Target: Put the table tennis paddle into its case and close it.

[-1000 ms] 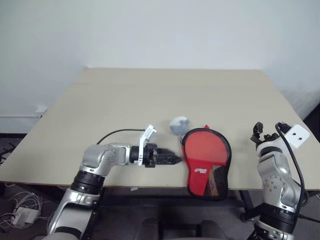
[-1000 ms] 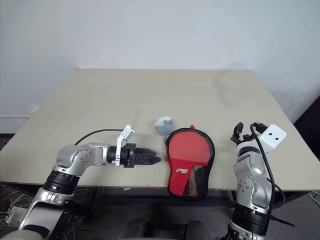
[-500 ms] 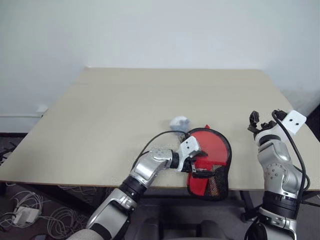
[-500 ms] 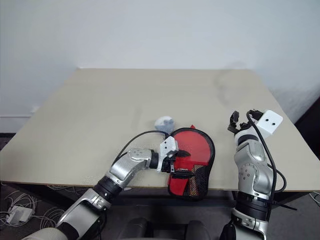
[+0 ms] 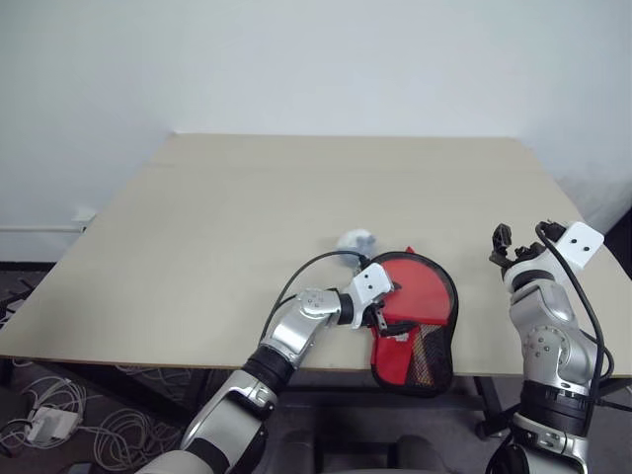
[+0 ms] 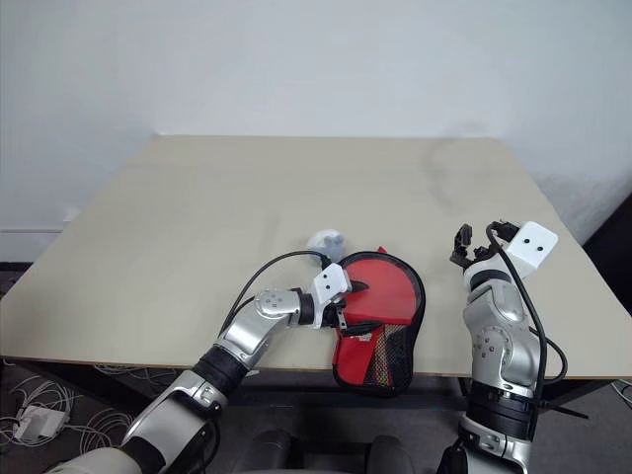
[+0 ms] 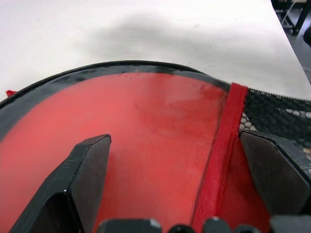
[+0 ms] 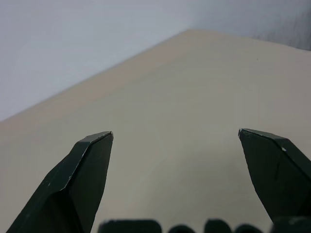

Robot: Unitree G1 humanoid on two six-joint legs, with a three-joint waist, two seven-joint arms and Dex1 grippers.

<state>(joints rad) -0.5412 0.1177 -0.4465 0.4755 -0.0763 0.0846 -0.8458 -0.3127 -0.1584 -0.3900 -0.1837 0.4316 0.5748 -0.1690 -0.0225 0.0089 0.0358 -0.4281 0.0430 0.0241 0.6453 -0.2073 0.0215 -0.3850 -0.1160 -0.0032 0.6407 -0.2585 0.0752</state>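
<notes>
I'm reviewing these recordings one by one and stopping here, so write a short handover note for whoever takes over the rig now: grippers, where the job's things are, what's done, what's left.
Left gripper: open, holding nothing, fingers spread over the clear, red-panelled face of the soft black-rimmed paddle-shaped case.
Right gripper: open, empty, raised over the table's right edge, away from the case.
Case: lies at the near edge of the beige table, its narrow mesh end hanging over the edge.
Red shows through the clear face; I cannot tell whether that is the paddle or the panel.
Small grey-white ball-like thing: on the table just beyond the case.
Done: unclear whether the paddle is in or the zip closed.
Left: check both, close if needed.
</notes>
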